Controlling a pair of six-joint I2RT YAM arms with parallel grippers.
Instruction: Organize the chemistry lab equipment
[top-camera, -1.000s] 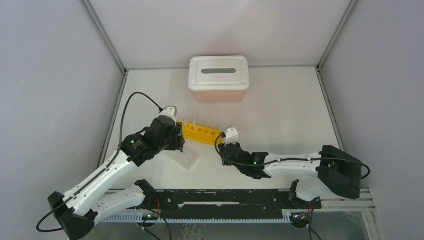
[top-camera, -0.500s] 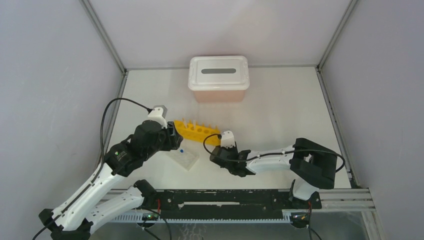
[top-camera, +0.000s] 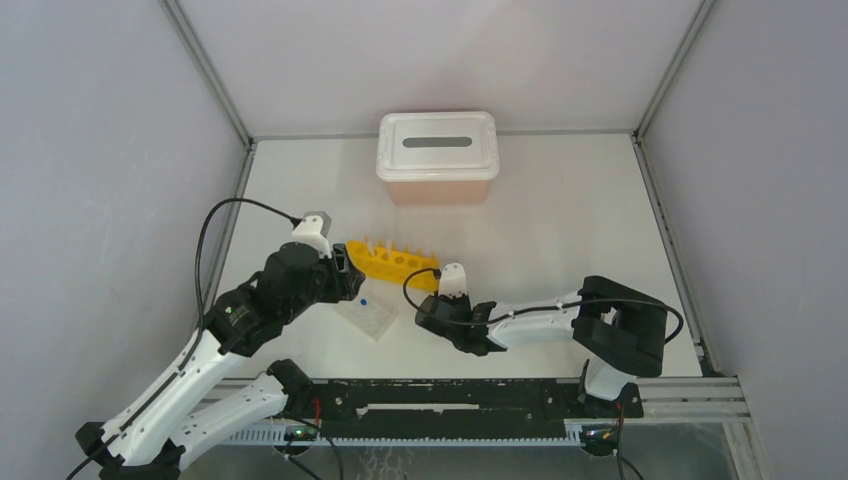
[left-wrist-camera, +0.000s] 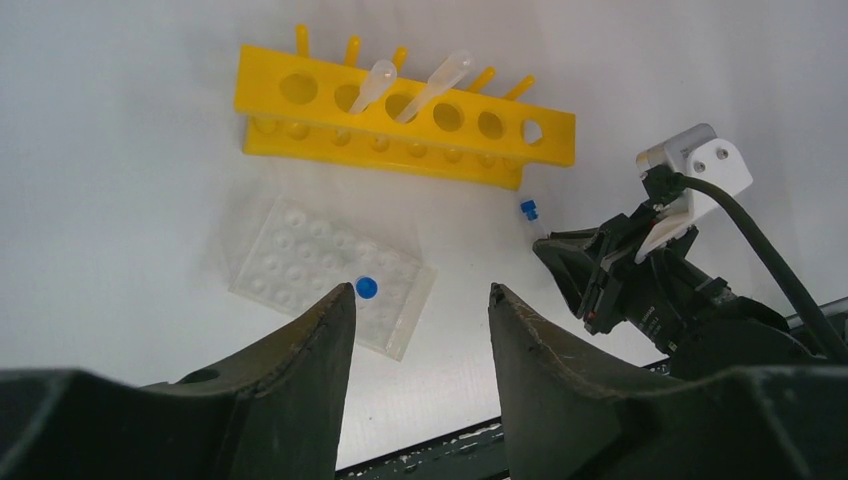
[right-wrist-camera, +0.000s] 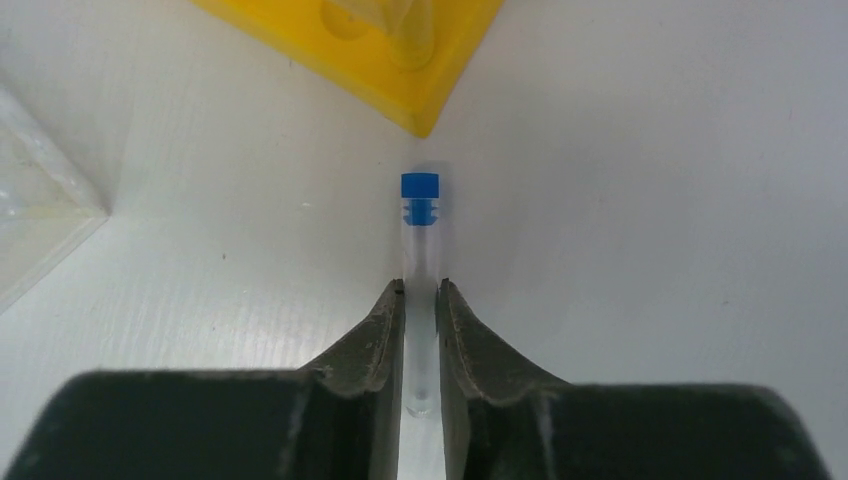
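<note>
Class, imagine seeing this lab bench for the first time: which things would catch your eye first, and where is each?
The yellow rack in the middle of the table stands out most, with two clear tubes leaning in its holes. By its right end the right hand pinches a blue-capped vial lying on the table. A pink box with a white lid sits at the far edge.

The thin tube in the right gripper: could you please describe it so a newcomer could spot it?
Start at the yellow tube rack. Just off its end nearest the right arm, a thin clear tube lies on the table, pinched by the right gripper. Unlike the two tubes standing in the rack, it has a ribbed blue cap; the other blue cap sits on the well plate.
</note>
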